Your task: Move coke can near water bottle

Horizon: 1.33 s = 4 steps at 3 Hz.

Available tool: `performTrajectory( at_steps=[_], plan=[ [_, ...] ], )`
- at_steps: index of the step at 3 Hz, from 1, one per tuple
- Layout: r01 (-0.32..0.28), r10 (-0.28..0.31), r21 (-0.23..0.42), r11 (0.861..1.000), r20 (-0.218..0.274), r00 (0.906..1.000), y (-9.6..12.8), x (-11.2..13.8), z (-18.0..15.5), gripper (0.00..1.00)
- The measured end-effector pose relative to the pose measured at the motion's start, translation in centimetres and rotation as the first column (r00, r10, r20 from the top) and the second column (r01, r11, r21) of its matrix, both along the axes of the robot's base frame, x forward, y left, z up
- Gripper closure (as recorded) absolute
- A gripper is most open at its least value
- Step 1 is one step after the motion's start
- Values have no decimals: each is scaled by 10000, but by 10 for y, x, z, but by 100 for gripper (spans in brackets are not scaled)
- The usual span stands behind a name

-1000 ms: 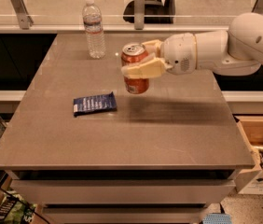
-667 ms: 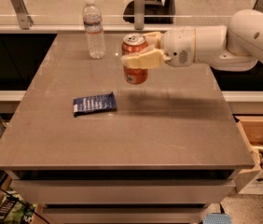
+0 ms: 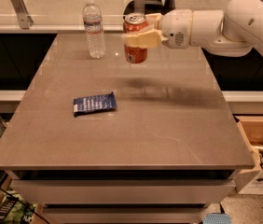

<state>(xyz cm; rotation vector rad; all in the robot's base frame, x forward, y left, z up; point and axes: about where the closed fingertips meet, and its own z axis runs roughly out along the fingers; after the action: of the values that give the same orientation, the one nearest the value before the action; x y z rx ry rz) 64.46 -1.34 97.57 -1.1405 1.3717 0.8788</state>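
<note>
The coke can [image 3: 135,50] is an orange-red can with a silver top. It hangs upright in the air over the far part of the table [image 3: 122,139]. My gripper [image 3: 140,31] reaches in from the right on a white arm and is shut on the can's upper half. The water bottle [image 3: 94,28] is clear with a white cap and stands upright on the far left part of the table. The can is to the right of the bottle, with a small gap between them.
A flat blue snack packet [image 3: 94,103] lies on the table's left middle. A glass rail with metal posts [image 3: 18,6] runs behind the table. An open cardboard box [image 3: 262,157] with items sits on the floor at the right.
The gripper has carried the can up and away toward the far edge, closer to the water bottle. The bottle and the blue packet have not moved.
</note>
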Motion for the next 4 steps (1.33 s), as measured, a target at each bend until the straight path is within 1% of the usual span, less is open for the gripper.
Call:
performTrajectory(
  at_steps=[1,3,4],
  plan=[
    [-100,100,-27,9999,19,9999,7,12,1,100],
    [-370,372,67,9993,-241,9990,22,51,-4,100],
    [-19,27,228,9997,-353,9994,24,61,-6,100]
  ],
)
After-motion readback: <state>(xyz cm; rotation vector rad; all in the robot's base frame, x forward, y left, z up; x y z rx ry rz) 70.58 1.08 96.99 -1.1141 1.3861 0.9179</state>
